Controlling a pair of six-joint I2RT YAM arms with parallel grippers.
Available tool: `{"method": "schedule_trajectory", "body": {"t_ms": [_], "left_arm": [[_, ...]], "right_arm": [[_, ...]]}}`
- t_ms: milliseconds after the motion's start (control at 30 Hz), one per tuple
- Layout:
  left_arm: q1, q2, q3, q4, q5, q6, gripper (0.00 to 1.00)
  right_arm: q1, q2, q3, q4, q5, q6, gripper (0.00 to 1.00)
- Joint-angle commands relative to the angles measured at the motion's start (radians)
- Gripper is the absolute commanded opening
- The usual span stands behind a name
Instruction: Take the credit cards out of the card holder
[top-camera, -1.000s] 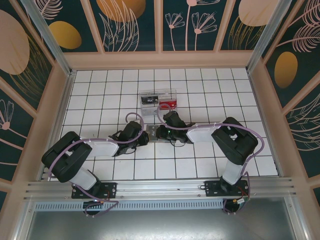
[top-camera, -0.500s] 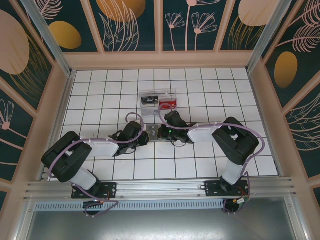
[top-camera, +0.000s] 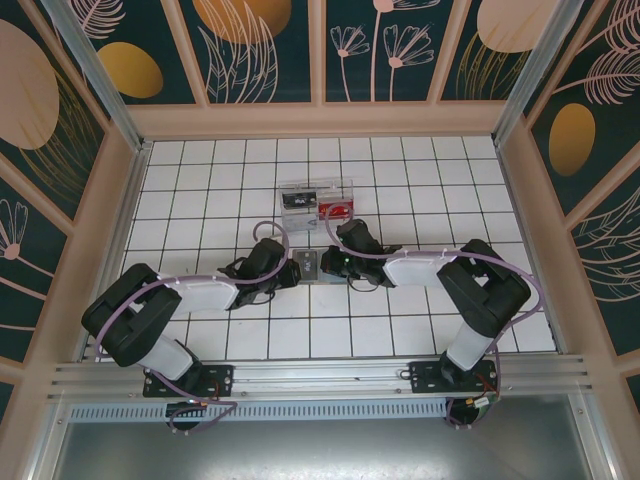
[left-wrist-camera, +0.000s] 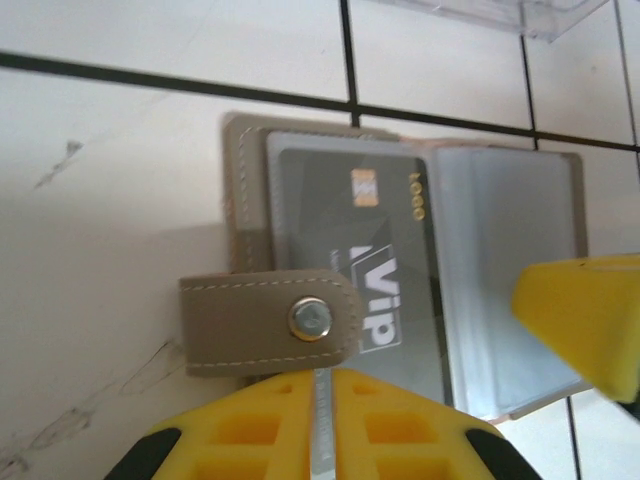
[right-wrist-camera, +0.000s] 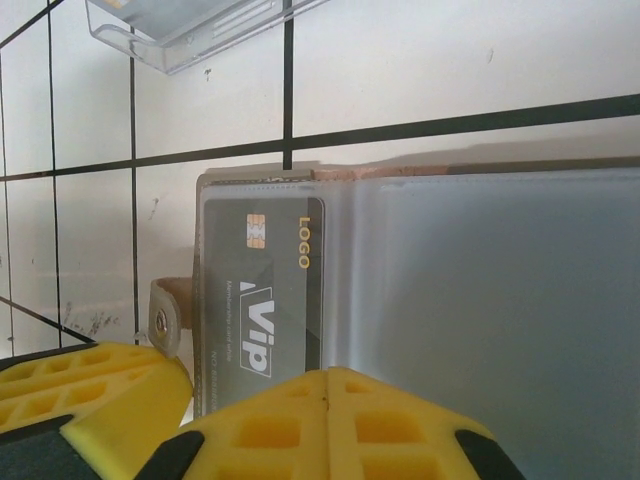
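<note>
Left end effector (left-wrist-camera: 316, 400): fingers slightly apart, at the card holder's (left-wrist-camera: 250, 200) near edge beside its snap tab (left-wrist-camera: 240, 322); any pinch on that edge cannot be told
Right end effector (right-wrist-camera: 325, 390): fingers together over the clear sleeve (right-wrist-camera: 480, 300)
Credit card (left-wrist-camera: 370, 250): just ahead of both, inside the sleeve; holder open on the desk (left-wrist-camera: 120, 150)
Handling: probably light, stiff, slick; pin the limp holder, pinch the card's edge at the sleeve mouth

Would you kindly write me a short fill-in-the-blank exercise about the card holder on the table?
1. The card holder lies ____ on the tiles, its clear sleeve facing up.
2. The credit card tucked in that sleeve shows the big letters ____.
3. Small gold letters beside the chip spell ____.
Missing words: open; VIP; LOGO.
</note>
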Motion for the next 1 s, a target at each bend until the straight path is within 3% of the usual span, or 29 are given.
{"method": "schedule_trajectory", "body": {"t_ms": [0, 967], "left_arm": [[0.002, 0.011, 0.025, -0.032, -0.012, 0.022, 0.14], [0.001, 0.067, -0.002, 0.023, 0.034, -0.008, 0.13]], "right_arm": [[0.016, 0.001, -0.003, 0.017, -0.012, -0.024, 0.11], [0.033, 0.071, 0.030, 0.038, -0.068, -0.018, 0.18]]}}
